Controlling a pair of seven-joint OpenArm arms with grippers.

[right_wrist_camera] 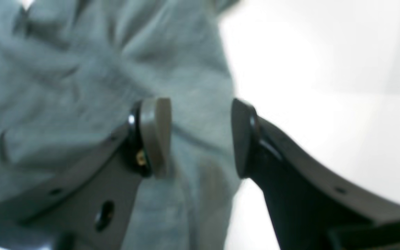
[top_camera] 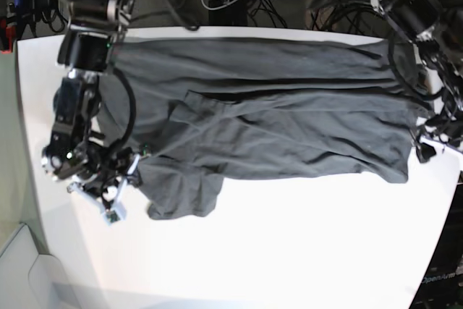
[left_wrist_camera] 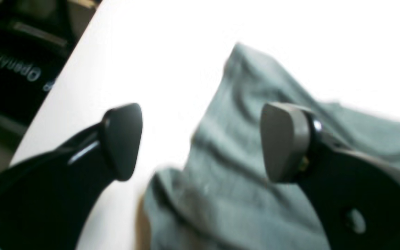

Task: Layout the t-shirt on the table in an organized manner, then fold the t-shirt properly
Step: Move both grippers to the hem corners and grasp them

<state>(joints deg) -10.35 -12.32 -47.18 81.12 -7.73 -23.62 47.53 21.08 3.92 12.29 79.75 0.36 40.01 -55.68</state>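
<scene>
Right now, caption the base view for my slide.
Dark t-shirt spread sideways, still creased, across the white table; right gripper sits open at its lower-left edge.

T-shirt (top_camera: 289, 121): soft matt cloth, dark grey, creased and rumpled, faint woven grain up close; table (top_camera: 289, 251): smooth white top, slight sheen, glare-washed; left gripper (left_wrist_camera: 200, 142): black glossy plastic arms, matt grey pads; right gripper (right_wrist_camera: 200, 139): same finish, small brass-coloured screw.

white table (top_camera: 289, 251), t-shirt (top_camera: 289, 128) spread on it
</scene>
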